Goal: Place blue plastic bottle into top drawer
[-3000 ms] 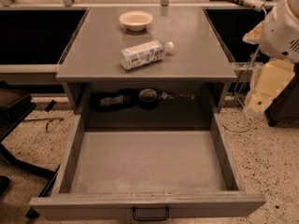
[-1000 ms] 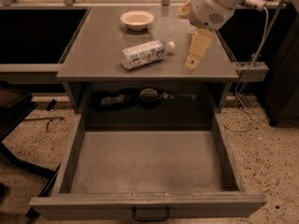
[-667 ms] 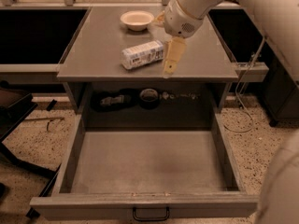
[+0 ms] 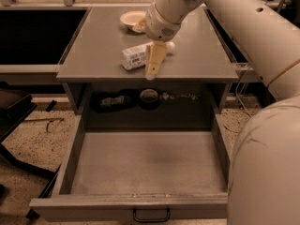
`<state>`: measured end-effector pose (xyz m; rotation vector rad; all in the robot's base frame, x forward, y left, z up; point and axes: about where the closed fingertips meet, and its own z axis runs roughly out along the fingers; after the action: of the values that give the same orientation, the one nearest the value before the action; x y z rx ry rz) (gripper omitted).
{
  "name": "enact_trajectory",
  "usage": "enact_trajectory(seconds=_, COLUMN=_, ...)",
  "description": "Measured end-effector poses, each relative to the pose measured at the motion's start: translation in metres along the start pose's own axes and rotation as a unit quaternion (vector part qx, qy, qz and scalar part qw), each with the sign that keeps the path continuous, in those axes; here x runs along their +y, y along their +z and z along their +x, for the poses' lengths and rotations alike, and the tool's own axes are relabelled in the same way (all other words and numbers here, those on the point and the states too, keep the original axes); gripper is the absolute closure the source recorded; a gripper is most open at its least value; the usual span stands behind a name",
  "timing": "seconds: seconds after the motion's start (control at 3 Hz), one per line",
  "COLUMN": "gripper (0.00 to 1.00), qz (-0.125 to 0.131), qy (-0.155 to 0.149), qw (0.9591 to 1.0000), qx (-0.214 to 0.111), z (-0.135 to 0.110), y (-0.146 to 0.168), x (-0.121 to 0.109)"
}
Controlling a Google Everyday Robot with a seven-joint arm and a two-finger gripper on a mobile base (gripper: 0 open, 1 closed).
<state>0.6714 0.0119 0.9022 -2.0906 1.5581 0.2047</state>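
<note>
On the counter (image 4: 206, 55), in the one camera view, the blue plastic bottle (image 4: 133, 56) is seen lying on its side. Its long axis is run from 8 o'clock to 2 o'clock, white cap at the 2 o'clock end. The claw (image 4: 152, 69) is hung pointing down across the bottle's cap half, the label lying at its 10 o'clock. The claw is apart; contact can't be told. The top drawer (image 4: 75, 158) is pulled open at 6 o'clock.

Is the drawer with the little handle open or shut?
Open: the top drawer is pulled out, a few things at its back. The blue plastic bottle lies on the tabletop, the gripper right at it.
</note>
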Motion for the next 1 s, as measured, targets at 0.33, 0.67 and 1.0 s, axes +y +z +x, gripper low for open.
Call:
enact_trajectory(seconds=0.33, gripper=0.0, qz=0.011, qy=-0.004, qw=0.9999, qx=0.008, z=0.005, y=0.003, x=-0.01)
enact_trajectory(seconds=0.67, gripper=0.0, qz=0.01, qy=-0.016, qw=0.9998, qx=0.001, z=0.005, y=0.019, x=-0.029)
enact_trajectory(seconds=1.0, gripper=0.0, qz=0.003, qy=-0.022, qw=0.9997, qx=-0.007, z=0.006, y=0.035, x=-0.044)
